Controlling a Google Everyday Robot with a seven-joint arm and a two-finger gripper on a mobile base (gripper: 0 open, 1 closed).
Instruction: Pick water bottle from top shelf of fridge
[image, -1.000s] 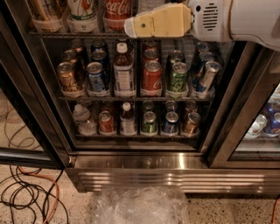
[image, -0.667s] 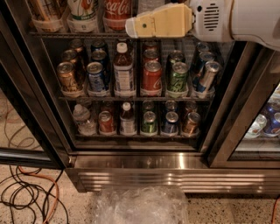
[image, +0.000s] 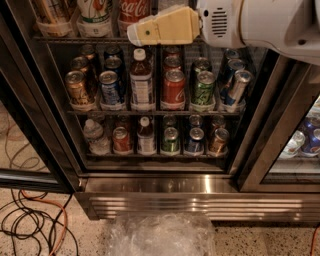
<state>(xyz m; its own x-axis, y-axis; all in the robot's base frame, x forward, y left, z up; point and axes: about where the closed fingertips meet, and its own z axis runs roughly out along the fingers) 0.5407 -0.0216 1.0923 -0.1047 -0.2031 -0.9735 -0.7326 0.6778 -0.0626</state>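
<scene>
1. Trailing over the speckled floor at the far left are black and orange cables (image: 30, 227).
2. Next comes the dark frame of the fridge (image: 42, 100), its racks in plain sight.
3. Along the top shelf (image: 80, 39) only the lower parts of the bottles show: a pale one (image: 51, 15) at the left, then a white and green labelled bottle (image: 95, 15), then the red Coca-Cola bottle (image: 132, 10).
4. The water bottle should be in that row, but I cannot pick it out with any certainty.
5. On the middle rack, rows of cans flank a white-capped bottle (image: 141, 80), with a red can (image: 174, 87) and a green can (image: 204, 89) to its right.
6. On the lowest rack a small clear bottle (image: 94, 135) stands at the left end, beside more cans.
7. The cream-coloured hand (image: 137, 33) hangs level with the top shelf's front rail, its tip just below the Coca-Cola bottle. It covers the shelf to the right of that bottle. Whether it is wide or narrow I cannot tell.
8. Behind the hand, the white arm (image: 260, 25) runs off to the upper right.
9. Below, the shiny ribbed base panel (image: 200, 204) has crumpled clear plastic (image: 160, 235) lying on the floor before it.
10. At the far right, more cans (image: 300, 142) sit behind a glass door.
</scene>
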